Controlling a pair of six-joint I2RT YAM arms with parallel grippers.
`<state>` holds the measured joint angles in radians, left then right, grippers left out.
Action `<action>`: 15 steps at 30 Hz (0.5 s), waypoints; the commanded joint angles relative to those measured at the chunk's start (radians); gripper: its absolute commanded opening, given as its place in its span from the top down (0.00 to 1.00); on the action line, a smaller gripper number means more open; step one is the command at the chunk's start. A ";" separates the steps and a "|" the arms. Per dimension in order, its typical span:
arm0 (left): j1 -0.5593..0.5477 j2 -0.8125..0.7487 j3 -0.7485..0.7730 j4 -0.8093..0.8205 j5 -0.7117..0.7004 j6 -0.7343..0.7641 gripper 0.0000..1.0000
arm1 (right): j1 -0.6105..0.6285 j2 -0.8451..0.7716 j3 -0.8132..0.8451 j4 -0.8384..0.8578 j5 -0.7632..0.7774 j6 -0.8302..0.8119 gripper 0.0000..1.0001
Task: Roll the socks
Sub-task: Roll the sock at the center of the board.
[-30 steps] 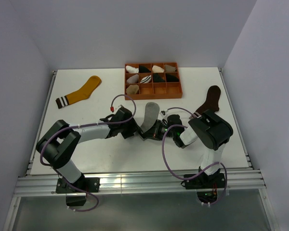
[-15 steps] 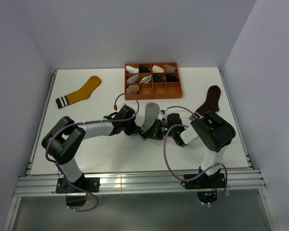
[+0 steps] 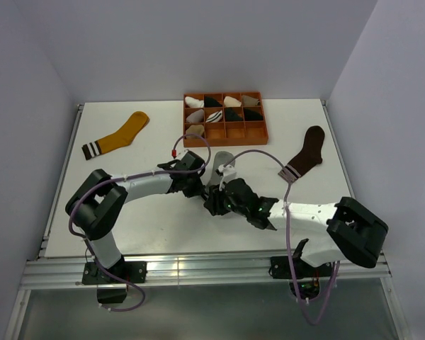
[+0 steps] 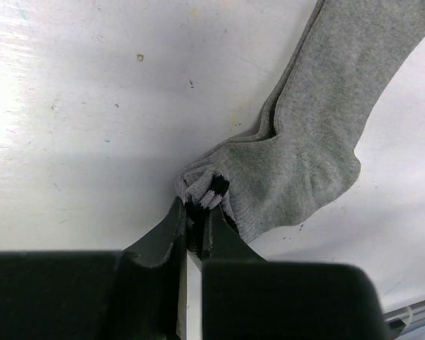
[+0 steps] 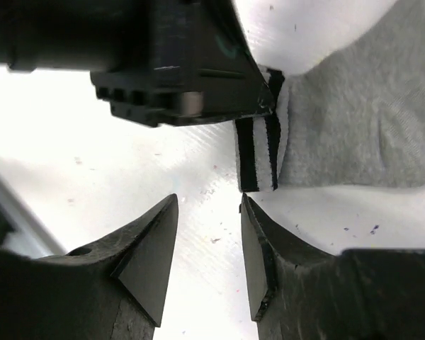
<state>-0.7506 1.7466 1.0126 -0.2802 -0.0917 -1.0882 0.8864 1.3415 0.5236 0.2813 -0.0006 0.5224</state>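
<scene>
Moved: the right arm has swung low and stretched out, and the right gripper [image 5: 209, 212] has let go; the left gripper [image 4: 195, 221] has closed
Left grip: clamped on the striped cuff [image 4: 205, 190] of the grey sock [image 4: 319, 134]
Right grip: jaws apart, empty, just short of that cuff
Grey sock: just in front of the orange tray [image 3: 227, 142]
Handling: light, limp, likely to bunch; best taken at the cuff edge
Count: three socks, with the mustard sock [image 3: 120, 136] far left of the tray and the brown sock [image 3: 308, 150] to its right; one tray; nine sock bundles [image 3: 193, 102] by my count
</scene>
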 commanded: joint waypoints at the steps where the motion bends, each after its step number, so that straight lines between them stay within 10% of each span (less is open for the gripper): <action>1: -0.006 0.025 0.017 -0.122 -0.046 0.051 0.99 | 0.075 -0.004 0.041 -0.065 0.278 -0.150 0.52; 15: -0.006 0.019 0.015 -0.114 -0.017 0.051 1.00 | 0.276 0.171 0.148 0.007 0.533 -0.320 0.51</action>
<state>-0.7517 1.7477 1.0237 -0.3096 -0.0944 -1.0740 1.1503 1.4963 0.6201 0.2489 0.4313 0.2543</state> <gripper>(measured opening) 0.087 0.487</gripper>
